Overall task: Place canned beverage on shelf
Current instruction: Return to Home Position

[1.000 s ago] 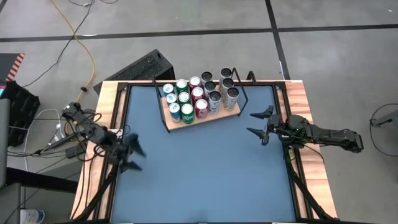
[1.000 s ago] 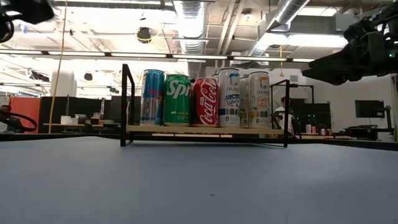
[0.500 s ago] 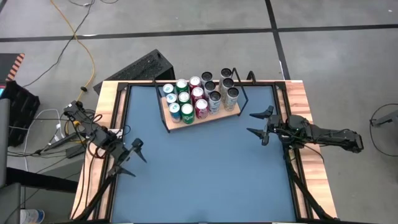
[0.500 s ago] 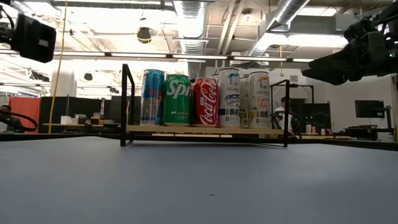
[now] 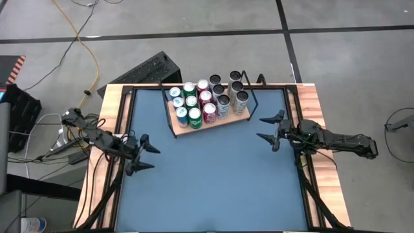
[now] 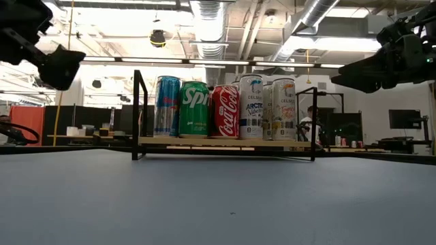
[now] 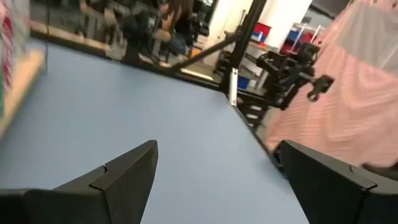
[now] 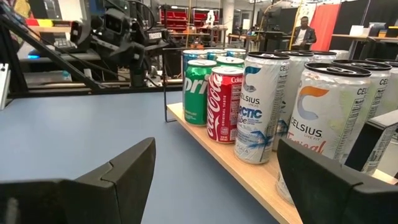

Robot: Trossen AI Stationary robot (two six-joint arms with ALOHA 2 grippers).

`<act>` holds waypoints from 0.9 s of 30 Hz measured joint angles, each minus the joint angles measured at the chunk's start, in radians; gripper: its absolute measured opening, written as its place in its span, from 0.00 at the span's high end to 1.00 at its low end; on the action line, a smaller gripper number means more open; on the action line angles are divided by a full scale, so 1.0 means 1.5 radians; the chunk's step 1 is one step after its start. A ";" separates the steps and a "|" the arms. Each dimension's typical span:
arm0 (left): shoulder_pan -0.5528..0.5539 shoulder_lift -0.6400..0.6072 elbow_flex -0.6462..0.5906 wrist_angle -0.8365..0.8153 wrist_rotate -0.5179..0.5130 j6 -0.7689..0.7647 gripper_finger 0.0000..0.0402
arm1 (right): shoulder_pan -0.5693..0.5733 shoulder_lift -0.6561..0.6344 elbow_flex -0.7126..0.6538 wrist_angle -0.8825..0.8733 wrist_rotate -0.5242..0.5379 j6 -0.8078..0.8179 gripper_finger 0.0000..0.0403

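- The shelf (image 5: 223,121) is sitting at the far edge of the blue tabletop (image 5: 213,188), turned a little askew, and it is carrying 15 cans in 5 rows of 3.
- Seen from table height, the front cans are lining up left to right: a blue can (image 6: 166,106), a green Sprite can (image 6: 194,109), a red Coca-Cola can (image 6: 224,111), a white-and-blue Celsius can (image 6: 251,107) and a white-and-yellow Celsius can (image 6: 283,109).
- Every can is standing upright on the light-wood board, packed close to its neighbours.
- The left gripper (image 5: 147,155) is hovering above the tabletop's left edge, well apart from the shelf, with its fingers spread wide and nothing between them.
- The right gripper (image 5: 261,128) is hanging above the right side of the table, near the shelf's right end, and it too is gaping and empty.
- Its wrist camera is looking along the front cans.
- A person (image 8: 303,30) is standing far back in the room.
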 joint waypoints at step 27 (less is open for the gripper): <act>0.147 0.003 -0.001 -0.030 0.228 0.117 0.19 | 0.000 0.000 0.000 0.000 -0.001 0.000 0.19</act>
